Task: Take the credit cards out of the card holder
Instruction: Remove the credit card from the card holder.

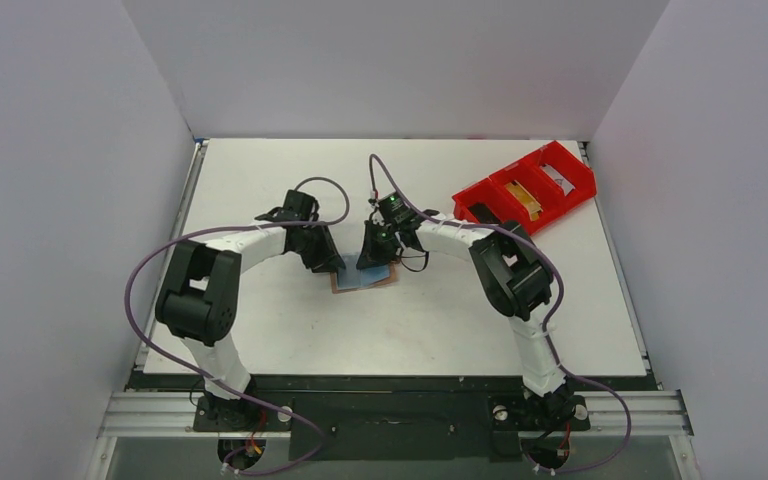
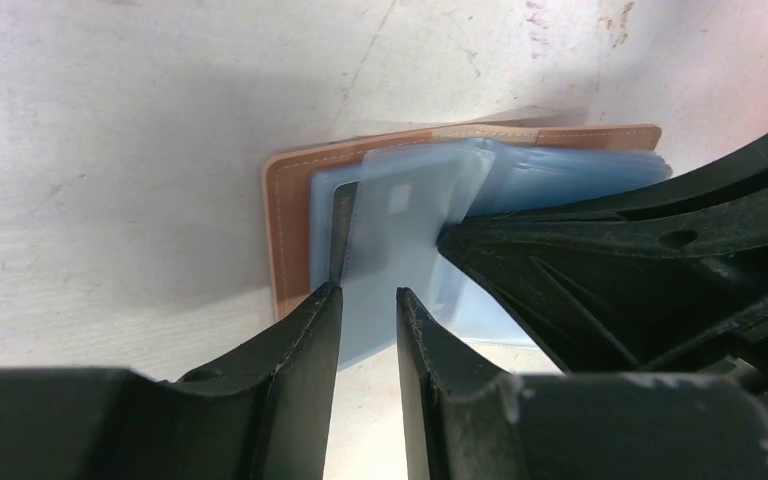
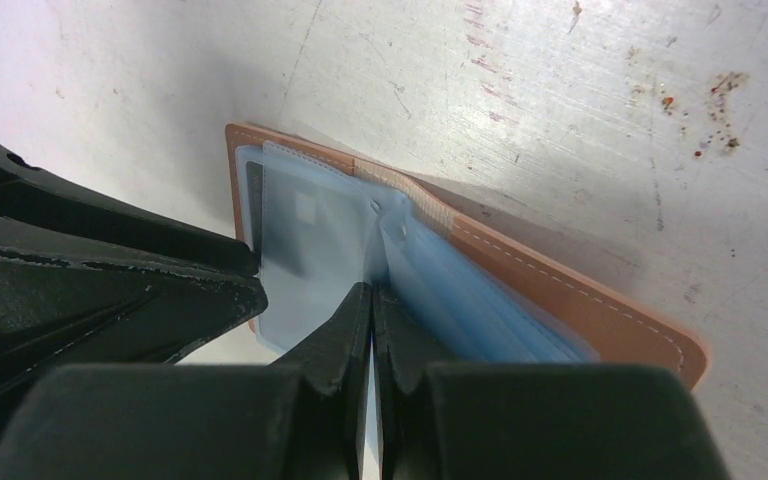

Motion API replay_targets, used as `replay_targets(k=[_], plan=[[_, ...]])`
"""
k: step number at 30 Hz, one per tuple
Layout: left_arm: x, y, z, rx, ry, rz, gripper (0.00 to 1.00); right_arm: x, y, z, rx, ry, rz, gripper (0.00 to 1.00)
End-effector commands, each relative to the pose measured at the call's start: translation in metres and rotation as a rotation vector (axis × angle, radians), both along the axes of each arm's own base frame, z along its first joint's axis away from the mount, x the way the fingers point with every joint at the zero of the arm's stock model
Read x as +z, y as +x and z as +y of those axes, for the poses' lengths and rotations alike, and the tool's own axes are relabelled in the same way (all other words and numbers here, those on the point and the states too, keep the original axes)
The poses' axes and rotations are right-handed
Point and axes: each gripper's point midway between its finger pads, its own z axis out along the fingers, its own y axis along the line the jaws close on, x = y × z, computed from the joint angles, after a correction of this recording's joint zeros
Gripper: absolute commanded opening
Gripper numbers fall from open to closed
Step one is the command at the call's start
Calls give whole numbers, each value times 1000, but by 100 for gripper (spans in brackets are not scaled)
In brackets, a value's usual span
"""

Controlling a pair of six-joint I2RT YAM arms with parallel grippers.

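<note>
The two black grippers meet over a small tan-brown leather folding card holder (image 2: 290,230), which lies opened flat near the centre of the white table (image 1: 410,330).

The left gripper (image 2: 367,298) comes in from 9 o'clock. Its jaws stand a little apart, tips set at the holder's left end and gripping nothing that shows, likely to pin the holder down.

The right gripper (image 3: 371,292) comes in from 3 o'clock. Its jaws are closed tight where the pale blue translucent plastic sleeves (image 2: 410,230) fan up, likely to lift one leaf. Whether a leaf is caught cannot be told.

A credit card (image 3: 305,215) shows faintly through the top sleeve.

The holder's long axis runs roughly 9 to 3 o'clock, its right end slightly farther away, inner faces up.

Well beyond, at 2 o'clock, sits a red plastic compartment tray (image 1: 560,203).
</note>
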Motion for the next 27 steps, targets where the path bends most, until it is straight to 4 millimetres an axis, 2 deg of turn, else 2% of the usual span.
replay_targets(k=[1, 8, 18, 27], plan=[[13, 21, -14, -23, -24, -77, 25, -54, -25, -33, -15, -159, 96, 0], [4, 18, -15, -36, 22, -53, 25, -54, -23, -33, -22, -146, 101, 0], [13, 21, 4, -27, 151, -88, 25, -54, -21, -35, -29, -142, 103, 0], [9, 17, 6, -29, 159, -81, 25, -53, -20, -36, -32, -142, 100, 0]])
